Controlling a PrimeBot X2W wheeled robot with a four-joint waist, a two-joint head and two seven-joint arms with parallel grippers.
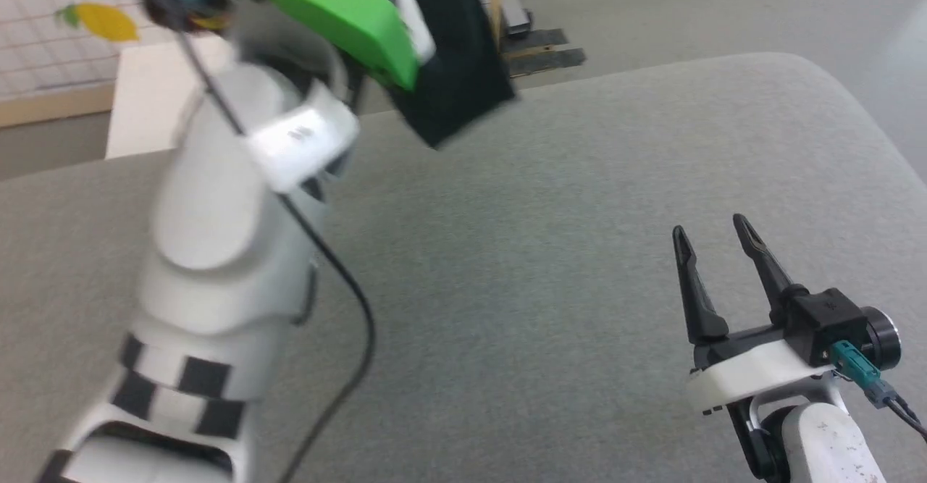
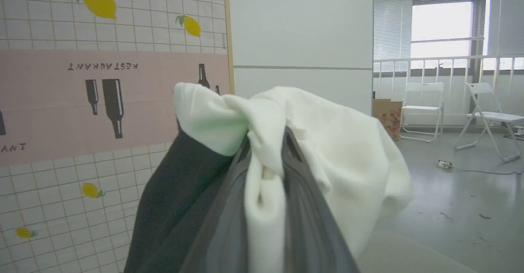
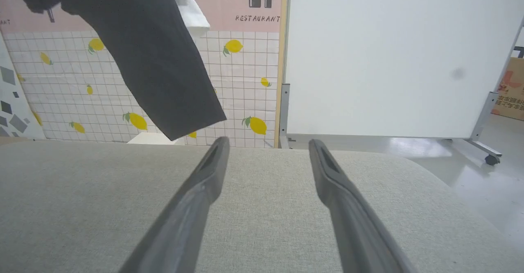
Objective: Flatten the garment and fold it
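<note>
The garment [image 2: 327, 142] is lifted high in the air, its white cloth bunched between the fingers of my left gripper [image 2: 266, 142], which is shut on it. A black sleeve [image 1: 456, 70] hangs down from that raised arm over the far part of the grey padded table [image 1: 543, 251]. The same black sleeve [image 3: 159, 68] dangles at the upper left of the right wrist view, clear of the table. My right gripper [image 1: 713, 233] hovers low over the table's near right part, open, with nothing between its fingers [image 3: 204, 183].
The table [image 3: 266, 207] is a grey fabric-covered surface with a rounded far right corner. Behind it stand a lemon-patterned tiled wall [image 3: 123, 93] and a white panel on wheels [image 3: 389, 60]. White folding chairs [image 2: 487, 117] stand on the floor farther off.
</note>
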